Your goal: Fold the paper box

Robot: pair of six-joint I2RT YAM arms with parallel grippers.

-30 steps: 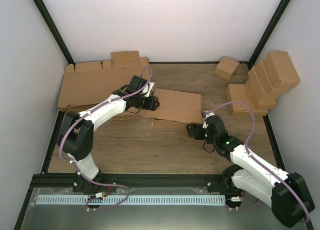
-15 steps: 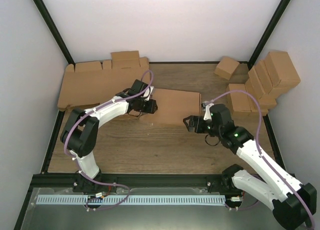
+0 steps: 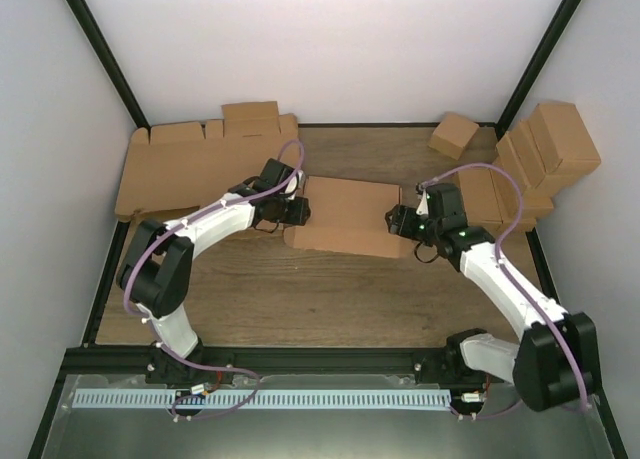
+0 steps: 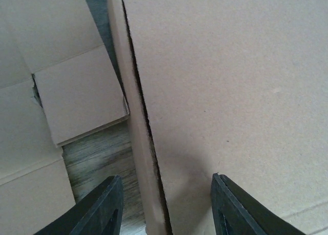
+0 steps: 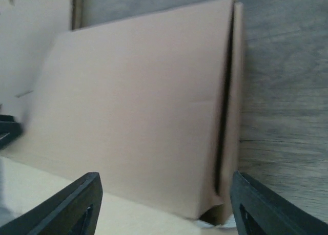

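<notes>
Wood-grain tabletop [image 3: 300, 289] fills the floor of a white-walled booth, and the paper box [image 3: 345, 217] lies on it between the two grippers. It is a shallow brown cardboard shape with its broad lid panel lying over the body. A dark slit runs between that panel and the side strip at each end, so the lid sits slightly raised there. The left gripper [image 3: 297, 211] is at the box's left end with its jaws partly spread. In the left wrist view the box's narrow edge strip runs up between the dark fingers [image 4: 105, 209], and the lid panel spreads ahead of the other finger. Whether either finger presses the cardboard cannot be told. The right gripper [image 3: 397, 222] faces the opposite end with its jaws spread wide. In its wrist view the box stands just ahead of the fingertips [image 5: 77, 204], its near corner reaching in between them close to one fingertip, and nothing is clamped. Beyond and to the outer side of the left gripper lies the pile of flat cardboard blanks [image 3: 190, 164], its flaps just beside the box's edge. Well apart from the right gripper, along the right wall, a cluster of small closed boxes [image 3: 540, 159] is stacked. One loose small box [image 3: 453, 134] sits farther back, near the rear wall.
</notes>
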